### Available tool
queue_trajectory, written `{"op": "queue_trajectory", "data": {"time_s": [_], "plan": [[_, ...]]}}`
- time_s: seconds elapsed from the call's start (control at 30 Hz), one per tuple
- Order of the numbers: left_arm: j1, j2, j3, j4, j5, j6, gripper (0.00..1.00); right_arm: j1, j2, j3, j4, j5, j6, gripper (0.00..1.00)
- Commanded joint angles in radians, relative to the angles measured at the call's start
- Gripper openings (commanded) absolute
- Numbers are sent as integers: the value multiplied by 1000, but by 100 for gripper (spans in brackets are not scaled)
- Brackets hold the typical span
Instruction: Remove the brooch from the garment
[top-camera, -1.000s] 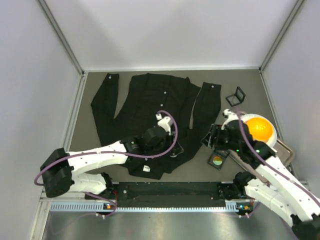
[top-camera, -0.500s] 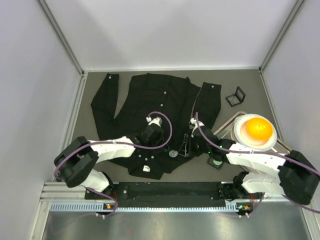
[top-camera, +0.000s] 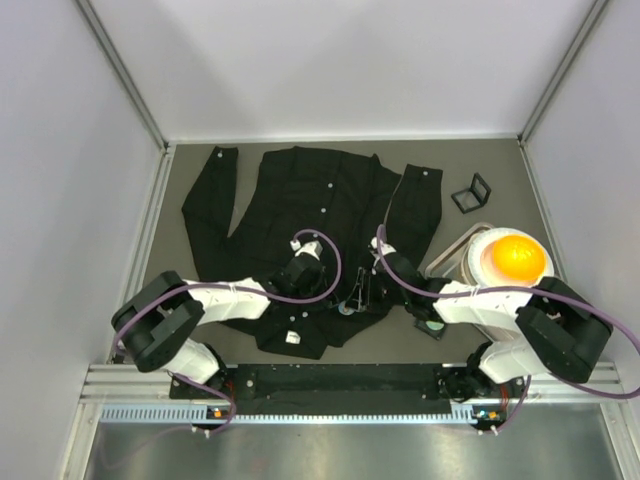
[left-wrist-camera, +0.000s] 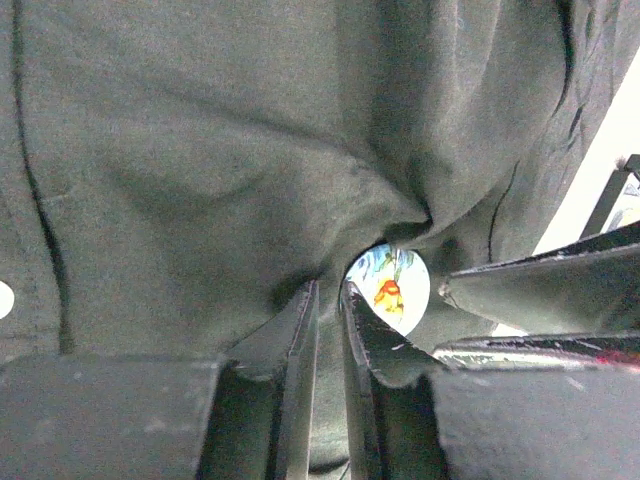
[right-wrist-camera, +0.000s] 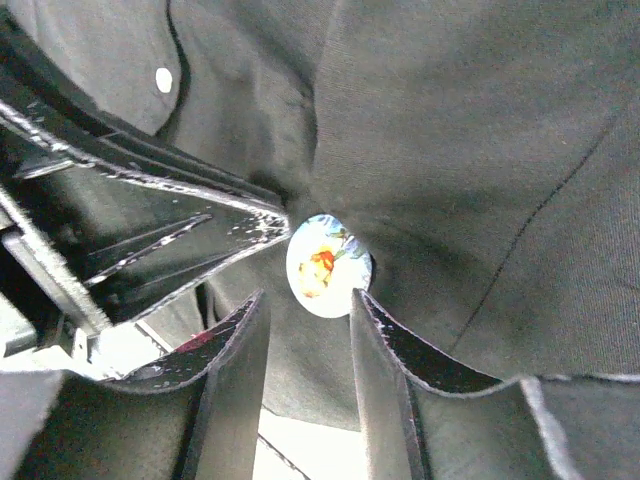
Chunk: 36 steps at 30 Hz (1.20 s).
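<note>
The black garment (top-camera: 300, 215) lies spread flat on the grey table, with white buttons down its front. The brooch (left-wrist-camera: 392, 285) is a small white disc with an orange and green picture, pinned near the collar; it also shows in the right wrist view (right-wrist-camera: 326, 265) and the top view (top-camera: 345, 307). My left gripper (left-wrist-camera: 326, 302) is shut on a fold of the garment's cloth just left of the brooch; from above it (top-camera: 333, 297) rests on the shirt. My right gripper (right-wrist-camera: 305, 305) is open, its fingertips just short of the brooch on either side; from above it (top-camera: 362, 296) faces the left one.
A white bowl with an orange ball (top-camera: 515, 258) sits on a metal tray (top-camera: 566, 298) at the right. A small black frame (top-camera: 472, 193) lies at the back right. A dark square holder with a coloured disc (top-camera: 432, 325) lies beneath the right arm.
My right arm has swung left from beside the tray to the brooch. My left gripper has stayed at about the same spot on the shirt, closed on cloth beside the brooch.
</note>
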Motion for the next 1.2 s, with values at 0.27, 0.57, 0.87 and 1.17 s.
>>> {"op": "queue_trajectory", "data": {"time_s": [0.27,0.57,0.87,1.17], "plan": [[-51,-128,68,-59,86,70,30,-3,17,-46,49,45,83,43],[-51,-65,29,-22,8,23,27,-33,50,-97,216,-40,153,42],[-51,-201,13,-134,-109,49,34,-65,59,-117,360,-132,195,41],[-51,-167,24,-119,-75,55,40,-65,13,-131,396,-133,202,41]]}}
